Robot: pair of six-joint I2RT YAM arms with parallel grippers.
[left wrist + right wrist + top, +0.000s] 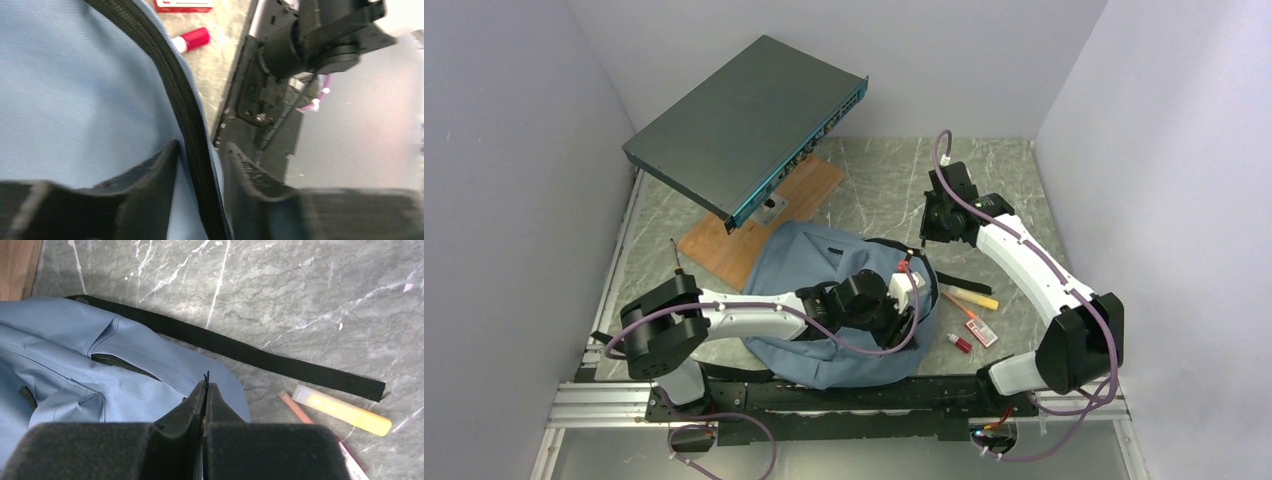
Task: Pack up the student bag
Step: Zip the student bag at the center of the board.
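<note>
Left claw (pixel 202 150) apart, straddling black zipper (pixel 170 75) of soft blue-grey fabric backpack (pixel 75 100) (likely lining up to unzip); right claw (pixel 205 387) pressed together over bag edge.

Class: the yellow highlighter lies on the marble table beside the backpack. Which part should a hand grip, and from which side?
Grip across the barrel of the highlighter near its bright yellow end, coming straight down from above. It lies flat on the table, leaving only its long sides free, and the pencil crowds its pale end but angles away from the yellow one.
</note>
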